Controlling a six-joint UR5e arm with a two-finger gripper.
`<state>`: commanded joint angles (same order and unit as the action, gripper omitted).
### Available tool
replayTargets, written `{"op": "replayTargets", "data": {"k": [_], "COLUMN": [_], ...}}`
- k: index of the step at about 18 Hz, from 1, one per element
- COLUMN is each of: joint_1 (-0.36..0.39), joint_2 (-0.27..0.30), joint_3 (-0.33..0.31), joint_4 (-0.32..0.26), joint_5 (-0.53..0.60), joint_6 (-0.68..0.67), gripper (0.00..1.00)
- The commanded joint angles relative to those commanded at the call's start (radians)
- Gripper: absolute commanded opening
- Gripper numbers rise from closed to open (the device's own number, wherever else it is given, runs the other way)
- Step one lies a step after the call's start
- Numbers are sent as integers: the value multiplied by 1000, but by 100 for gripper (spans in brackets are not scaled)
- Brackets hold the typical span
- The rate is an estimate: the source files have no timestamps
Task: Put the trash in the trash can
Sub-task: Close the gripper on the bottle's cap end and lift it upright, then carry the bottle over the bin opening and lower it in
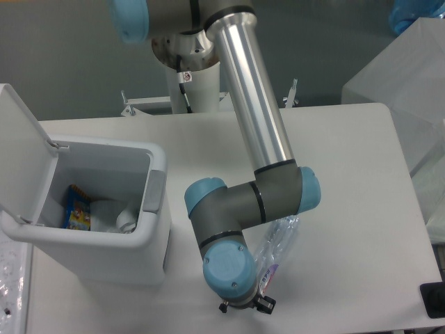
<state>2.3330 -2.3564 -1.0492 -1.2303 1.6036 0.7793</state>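
Note:
A crushed clear plastic bottle with a white-purple label lies on the table, partly covered by my arm's wrist. My gripper points down below the blue wrist cap, just left of the bottle's lower end; only small black parts of it show, and its fingers are hidden. The white trash can stands at the left with its flip lid open. Inside it lies crumpled white paper.
A blue-yellow snack packet also lies inside the bin. A translucent box stands at the back right. A black object sits at the table's front right corner. The front table edge runs just below the gripper.

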Motion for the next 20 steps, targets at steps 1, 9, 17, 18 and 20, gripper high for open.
{"op": "replayTargets", "data": {"k": [1, 9, 17, 18, 20], "joint_1": [20, 121, 178, 184, 187], "joint_2": [25, 138, 187, 200, 236], "joint_3": [0, 26, 137, 137, 137], "joint_4": [0, 3, 99, 109, 136], "joint_5": [-61, -402, -775, -806, -895], "joint_6": [0, -9, -69, -68, -75], "gripper": [13, 13, 14, 14, 14]}}
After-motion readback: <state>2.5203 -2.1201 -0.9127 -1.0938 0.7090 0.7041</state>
